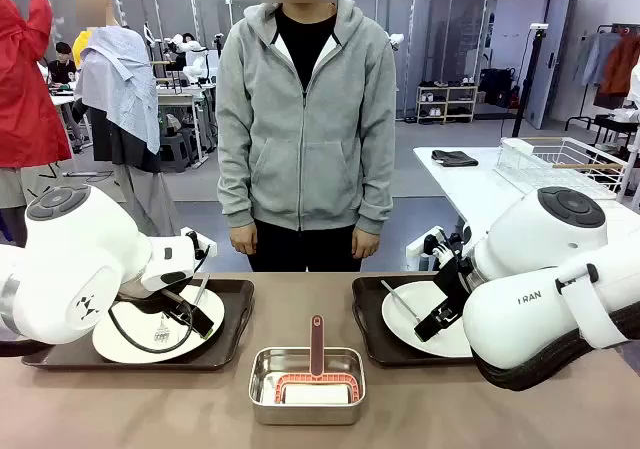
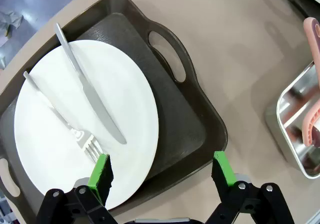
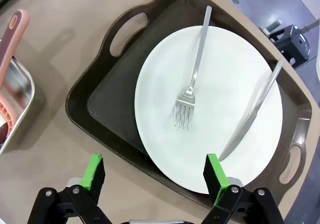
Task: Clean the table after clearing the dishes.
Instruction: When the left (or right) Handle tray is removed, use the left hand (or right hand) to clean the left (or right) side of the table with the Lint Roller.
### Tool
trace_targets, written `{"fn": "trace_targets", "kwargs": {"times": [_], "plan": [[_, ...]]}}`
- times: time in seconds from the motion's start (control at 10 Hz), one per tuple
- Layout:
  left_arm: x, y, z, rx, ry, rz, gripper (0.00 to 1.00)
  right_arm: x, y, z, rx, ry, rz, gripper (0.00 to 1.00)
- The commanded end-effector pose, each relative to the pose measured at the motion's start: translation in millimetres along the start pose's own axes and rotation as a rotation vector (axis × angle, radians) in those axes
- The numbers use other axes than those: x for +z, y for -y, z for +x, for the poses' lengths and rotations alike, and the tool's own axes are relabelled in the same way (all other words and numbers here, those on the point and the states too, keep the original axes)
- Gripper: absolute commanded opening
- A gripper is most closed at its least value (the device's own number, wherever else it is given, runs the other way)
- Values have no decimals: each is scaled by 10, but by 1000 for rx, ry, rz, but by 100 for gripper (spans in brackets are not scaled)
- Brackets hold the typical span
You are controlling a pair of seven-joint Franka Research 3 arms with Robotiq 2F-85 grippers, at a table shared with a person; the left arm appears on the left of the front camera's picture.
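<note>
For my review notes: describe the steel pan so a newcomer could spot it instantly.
Find the brown table with the left tray and right tray. Between them, nearer the robot, sits the steel pan. It alone is shiny rectangular metal, with a pink-handled tool inside.

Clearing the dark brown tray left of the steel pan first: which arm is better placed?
Left: the left gripper, jaws open, hangs over that dark brown handled tray; the right gripper is over the other tray.

Below your left claw [image 2: 161,163]: left tray [image 2: 185,124] carrying plate [image 2: 130,99], fork [image 2: 60,116], knife [image 2: 90,94]. Below your right claw [image 3: 154,165]: right tray [image 3: 110,99], same load. Between the claws, the pan [image 1: 262,389] on the bench [image 1: 450,409].
</note>
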State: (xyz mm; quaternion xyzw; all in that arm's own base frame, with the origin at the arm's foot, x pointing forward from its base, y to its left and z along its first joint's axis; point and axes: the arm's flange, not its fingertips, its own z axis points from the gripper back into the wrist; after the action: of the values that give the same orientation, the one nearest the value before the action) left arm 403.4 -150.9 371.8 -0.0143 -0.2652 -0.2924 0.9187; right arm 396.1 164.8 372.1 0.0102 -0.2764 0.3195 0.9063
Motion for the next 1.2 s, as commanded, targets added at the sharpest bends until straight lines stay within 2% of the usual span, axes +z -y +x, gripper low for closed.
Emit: {"fn": "trace_targets", "kwargs": {"times": [0.0, 1.0, 1.1], "plan": [[0, 2, 0, 0, 0, 0, 100, 0, 0, 0, 0, 0, 0, 100], [0, 3, 1, -1, 0, 0, 100, 0, 6, -2, 0, 0, -1, 100], [108, -96, 93, 2, -22, -109, 100, 64, 119, 119, 7, -41, 9, 100]]}}
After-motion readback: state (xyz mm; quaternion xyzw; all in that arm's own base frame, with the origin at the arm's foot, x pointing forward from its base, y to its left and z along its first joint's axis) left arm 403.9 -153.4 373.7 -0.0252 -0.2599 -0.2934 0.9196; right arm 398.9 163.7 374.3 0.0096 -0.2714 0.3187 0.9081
